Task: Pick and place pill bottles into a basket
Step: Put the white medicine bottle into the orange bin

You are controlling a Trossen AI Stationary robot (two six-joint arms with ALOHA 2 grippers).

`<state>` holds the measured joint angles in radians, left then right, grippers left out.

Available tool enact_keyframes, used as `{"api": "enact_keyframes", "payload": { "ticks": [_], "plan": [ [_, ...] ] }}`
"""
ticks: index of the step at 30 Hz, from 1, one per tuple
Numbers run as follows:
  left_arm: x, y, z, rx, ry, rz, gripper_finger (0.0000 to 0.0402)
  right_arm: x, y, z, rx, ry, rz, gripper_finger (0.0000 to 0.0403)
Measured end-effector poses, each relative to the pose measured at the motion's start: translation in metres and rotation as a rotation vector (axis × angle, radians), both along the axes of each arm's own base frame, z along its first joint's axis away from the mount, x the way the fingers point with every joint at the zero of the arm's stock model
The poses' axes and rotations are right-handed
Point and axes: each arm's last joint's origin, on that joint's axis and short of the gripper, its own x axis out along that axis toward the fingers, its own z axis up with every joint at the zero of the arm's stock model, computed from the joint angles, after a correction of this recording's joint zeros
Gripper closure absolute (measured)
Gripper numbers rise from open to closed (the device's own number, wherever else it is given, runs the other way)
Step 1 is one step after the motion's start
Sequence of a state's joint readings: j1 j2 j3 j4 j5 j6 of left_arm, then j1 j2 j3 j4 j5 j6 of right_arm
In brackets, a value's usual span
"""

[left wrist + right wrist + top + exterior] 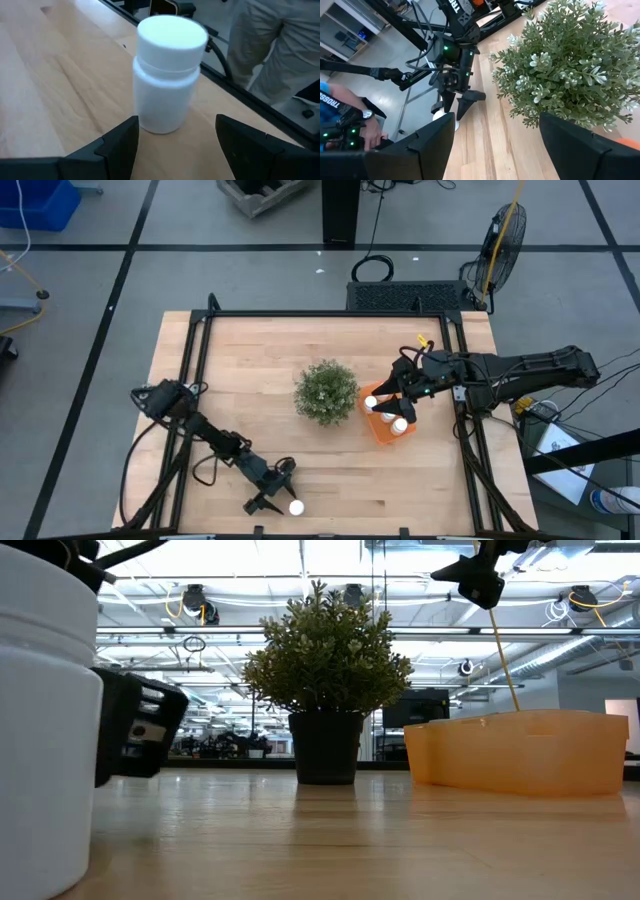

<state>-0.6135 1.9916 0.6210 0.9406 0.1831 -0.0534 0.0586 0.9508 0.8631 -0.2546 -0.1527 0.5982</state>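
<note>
One white pill bottle (pixel 296 507) stands upright on its base near the table's front edge; it also shows in the left wrist view (pixel 167 75) and the low view (pixel 40 720). My left gripper (pixel 175 145) (pixel 277 492) is low over the table and open. Its fingers stand just short of the bottle, one to either side of it, and touch nothing. The orange basket (pixel 378 430) (pixel 520 750) sits right of centre with three white pill bottles (pixel 388 417) in it. My right gripper (pixel 396 400) (pixel 495 145) hangs open above the basket, with nothing between its fingers.
A bushy green plant in a dark pot (pixel 326 391) (pixel 325 650) stands mid-table, just left of the basket. A black frame (pixel 320 313) runs along the table's edges. A person stands beyond the table edge (pixel 265 40).
</note>
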Motion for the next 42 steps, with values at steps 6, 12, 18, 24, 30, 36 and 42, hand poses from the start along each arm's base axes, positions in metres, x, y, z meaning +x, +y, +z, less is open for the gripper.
{"api": "enact_keyframes", "payload": {
  "ticks": [6,12,18,24,30,36,42],
  "plan": [
    [0.01,0.0,-0.003,0.009,-0.01,0.038,0.0132,0.0,0.0,0.0,0.014,0.003,-0.002,0.0124],
    [0.019,-0.004,0.002,-0.009,-0.033,0.044,0.0132,0.0,0.0,-0.001,0.012,0.009,0.0,0.0124],
    [0.022,-0.006,0.005,-0.019,-0.044,0.045,0.0132,0.0,0.0,0.0,0.011,0.008,0.001,0.0124],
    [0.022,-0.007,0.004,-0.013,-0.031,0.053,0.0132,0.0,0.0,0.0,0.009,0.006,0.002,0.0124],
    [0.023,-0.005,0.003,-0.001,-0.026,0.073,0.0148,0.0,0.0,0.0,0.01,0.005,0.002,0.0124],
    [0.027,0.001,0.005,-0.047,-0.006,0.084,0.025,0.001,0.0,0.002,-0.013,-0.028,0.012,0.0138],
    [0.037,0.016,0.034,-0.192,0.016,0.166,0.0257,0.003,0.0,0.008,-0.037,-0.1,0.023,0.0167]
  ]
}}
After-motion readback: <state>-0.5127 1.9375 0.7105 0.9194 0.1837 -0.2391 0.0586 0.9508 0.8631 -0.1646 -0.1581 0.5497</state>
